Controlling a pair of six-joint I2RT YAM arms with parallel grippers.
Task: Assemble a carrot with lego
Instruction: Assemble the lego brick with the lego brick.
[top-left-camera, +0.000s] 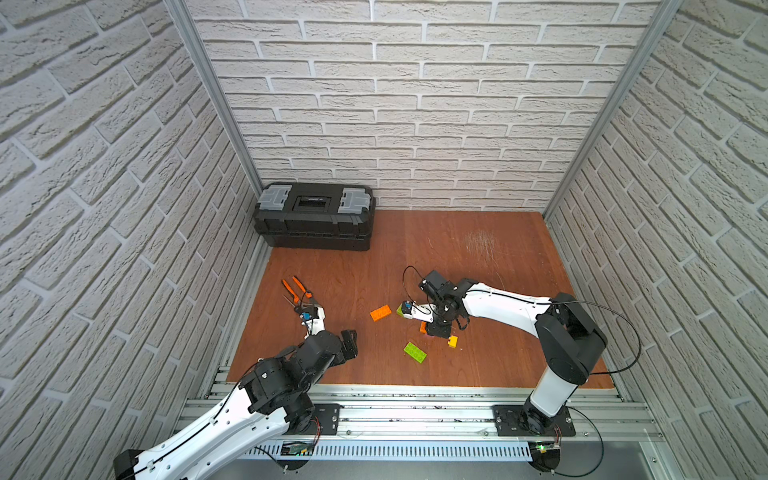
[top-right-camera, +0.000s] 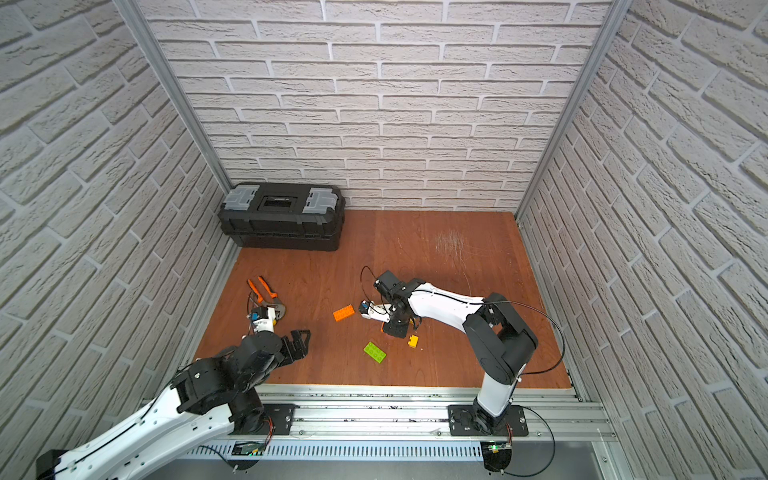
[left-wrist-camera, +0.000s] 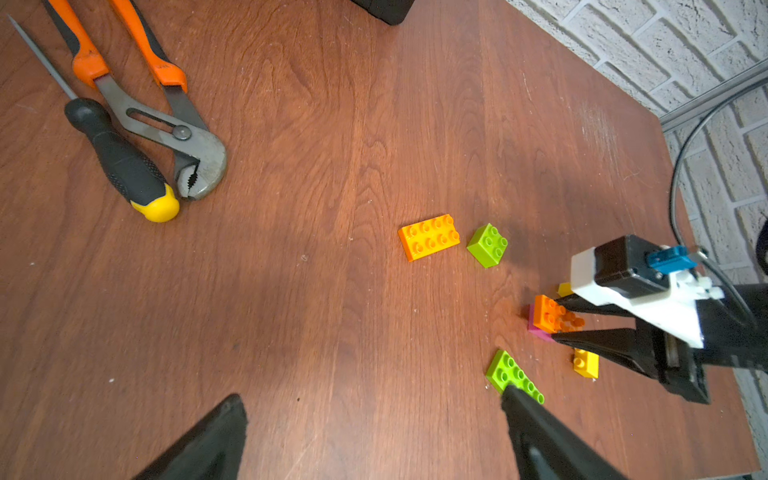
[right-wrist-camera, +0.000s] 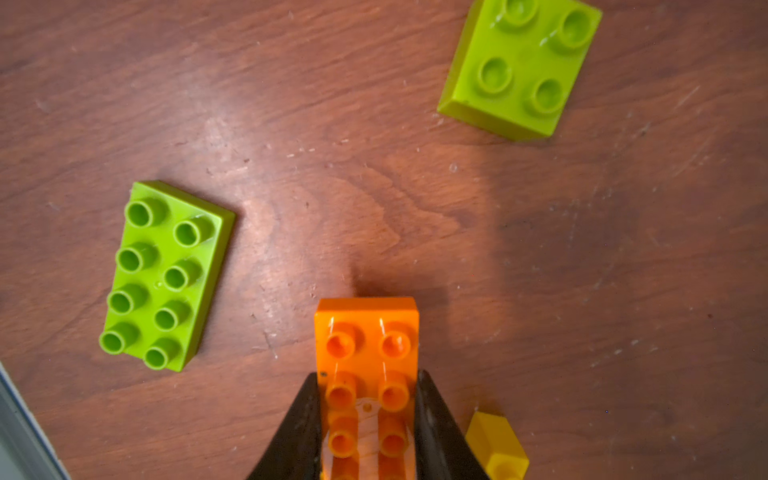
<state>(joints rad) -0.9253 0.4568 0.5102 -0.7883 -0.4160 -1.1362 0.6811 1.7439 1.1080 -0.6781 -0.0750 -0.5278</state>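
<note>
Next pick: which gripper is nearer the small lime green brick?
Right. The right gripper, jaws shut on an orange brick, sits close beside the small lime green brick; the open left gripper hangs farther off, toward the pliers.

A black toolbox (top-left-camera: 314, 216) with grey latches is seen on the wooden table (top-left-camera: 457, 257), set against the brick wall (top-left-camera: 415, 104). Orange-handled pliers (left-wrist-camera: 181, 133) and a black, yellow-capped screwdriver (left-wrist-camera: 120, 162) are laid just beside each other, well in front of the toolbox's left end.
</note>
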